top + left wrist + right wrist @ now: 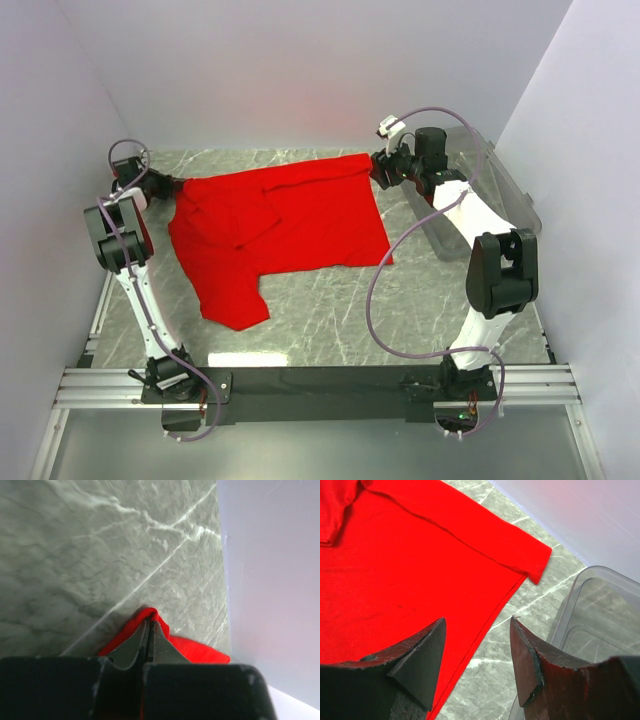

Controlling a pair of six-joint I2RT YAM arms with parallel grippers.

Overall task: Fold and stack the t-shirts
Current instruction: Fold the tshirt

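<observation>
The shirt (300, 225) lies spread on the bench (400, 320). The left claw (150, 629) is clamped on its far-left edge, seemingly one layer. The right claw (477, 625) hangs with fingers apart over the opposite hem, beside the bin (600, 615). Pinch that hem squarely, then lift both sides evenly.

Bright, even light w/ soft shadows (near fg blurry).

red t-shirt (290, 225), clear bin (505, 180) on marble table (400, 310)

Lab robot cell: plain white walls (300, 70), marble-patterned tabletop (330, 310), aluminium mounting rails (100, 385).
</observation>
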